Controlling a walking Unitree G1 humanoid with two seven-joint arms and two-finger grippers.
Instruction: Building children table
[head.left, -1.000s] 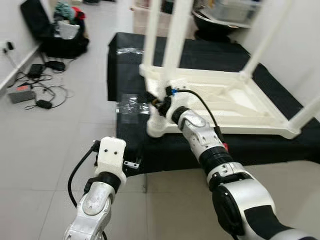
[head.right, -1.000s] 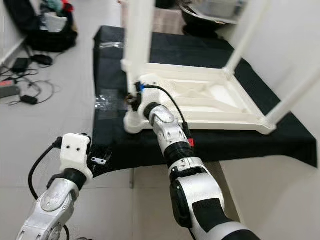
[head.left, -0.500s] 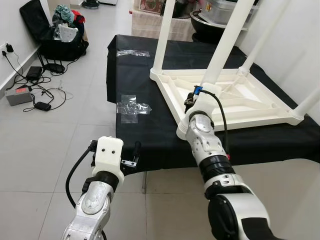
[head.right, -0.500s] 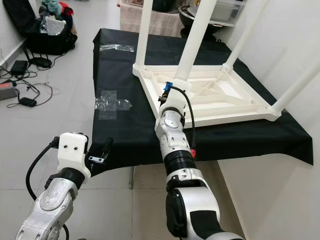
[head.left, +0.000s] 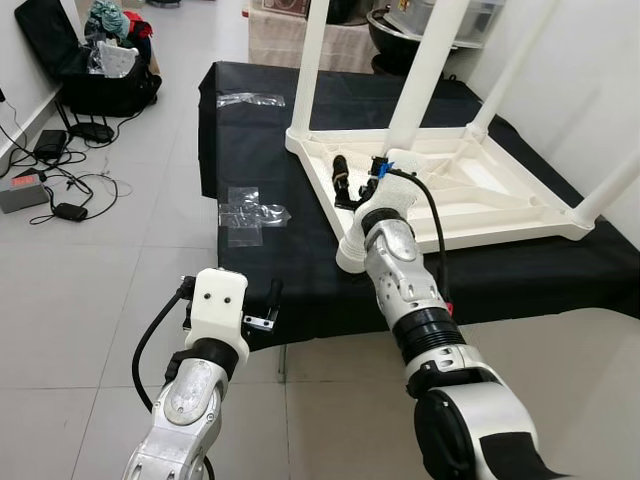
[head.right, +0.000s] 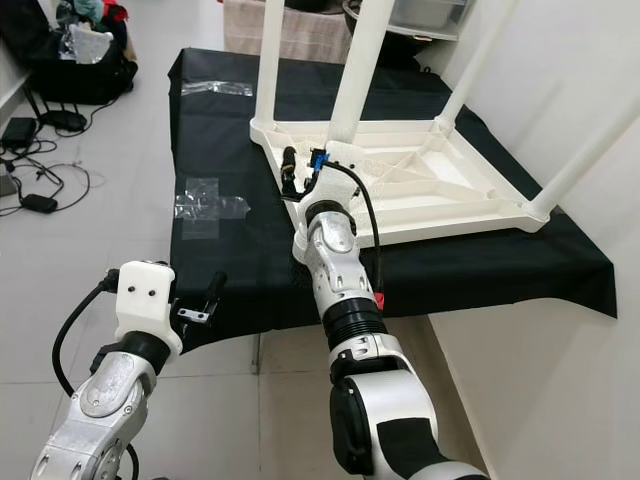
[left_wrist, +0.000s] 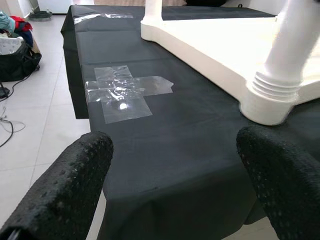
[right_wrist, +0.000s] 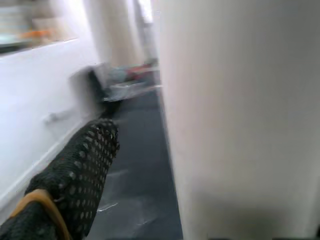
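The right arm stretches forward over the black-draped platform (head.left: 300, 280), its right gripper (head.left: 345, 183) at the near leg (head.left: 425, 70) of the upturned white children's table (head.left: 480, 205); I cannot tell how wide its fingers are. The left gripper (left_wrist: 175, 185) hovers spread wide and empty at the platform's front edge, near clear plastic wrap (left_wrist: 122, 92).

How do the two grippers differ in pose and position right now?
The right gripper reaches over the upturned white table, beside a leg; the left gripper hovers short of the black cloth's near edge. The left's fingers are spread wide with nothing between. Both have black fingers.
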